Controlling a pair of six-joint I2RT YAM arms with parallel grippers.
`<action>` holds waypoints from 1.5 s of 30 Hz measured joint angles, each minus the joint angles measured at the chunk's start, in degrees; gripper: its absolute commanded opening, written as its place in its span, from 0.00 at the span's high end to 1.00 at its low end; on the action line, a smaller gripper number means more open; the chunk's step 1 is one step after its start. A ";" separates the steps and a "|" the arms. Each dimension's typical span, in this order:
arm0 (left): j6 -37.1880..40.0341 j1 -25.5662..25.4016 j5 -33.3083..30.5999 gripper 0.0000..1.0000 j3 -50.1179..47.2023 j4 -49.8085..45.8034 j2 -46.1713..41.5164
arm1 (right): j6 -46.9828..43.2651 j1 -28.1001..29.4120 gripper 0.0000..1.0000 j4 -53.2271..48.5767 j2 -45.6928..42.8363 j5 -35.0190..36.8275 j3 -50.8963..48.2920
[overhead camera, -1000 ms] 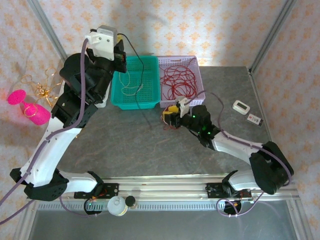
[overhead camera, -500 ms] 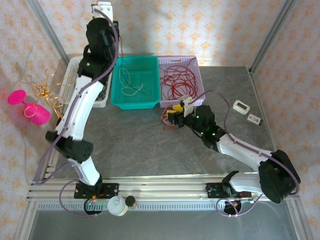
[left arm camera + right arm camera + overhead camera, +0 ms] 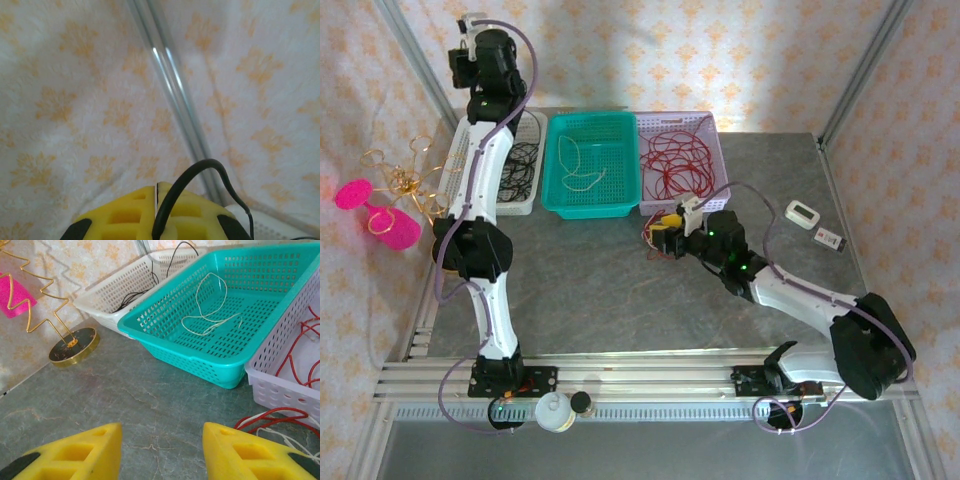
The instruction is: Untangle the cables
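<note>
Left gripper: yellow foam fingers pressed together, pinching a thin black cable that arches up out of the seam and drops off to the right. That arm is stretched high over the far-left corner, against the patterned wall.

Right gripper: fingers spread with nothing between them, low over the grey stone-look table, just near of the baskets. Loose red and white cable strands lie on the table just beside its right finger, in front of the lilac perforated basket.

Basket row along the far edge:
- The white perforated basket on the left holds coiled black cables.
- The teal perforated basket in the middle holds one thin white cable.
- The lilac basket on the right holds a tangle of red cable.

Gold wire stand sits left of the baskets.
</note>
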 measured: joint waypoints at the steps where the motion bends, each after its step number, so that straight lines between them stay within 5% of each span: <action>1: -0.52 0.46 0.02 1.00 -1.75 -0.09 0.00 | 0.02 0.00 0.53 0.02 0.31 -0.13 0.02; 7: -6.08 0.70 3.63 0.97 -11.52 -2.95 0.81 | 0.42 0.00 0.50 -0.94 1.40 -0.68 0.48; 11: -10.23 0.31 6.54 0.52 -11.47 -7.02 3.13 | 1.51 0.02 0.44 -2.05 1.31 2.01 1.36; 19: -14.56 0.26 10.01 0.38 -11.47 -12.09 5.18 | 2.14 0.00 0.44 -5.16 0.81 6.99 1.40; 24: -16.61 0.26 12.92 0.01 -11.47 -13.73 5.16 | 3.02 0.00 0.43 -7.15 0.94 8.50 2.01; 30: -17.92 0.26 16.81 0.01 -11.52 -15.41 3.78 | 3.74 0.00 0.43 -10.36 1.44 11.58 4.68; 37: -20.92 0.02 23.98 0.14 -14.03 -17.07 -1.31 | 6.82 -1.60 0.43 -14.69 1.44 15.98 4.87; 45: -27.17 -9.84 30.05 0.22 -44.57 -9.09 -26.08 | 12.02 -7.02 0.43 -24.33 1.44 20.28 6.08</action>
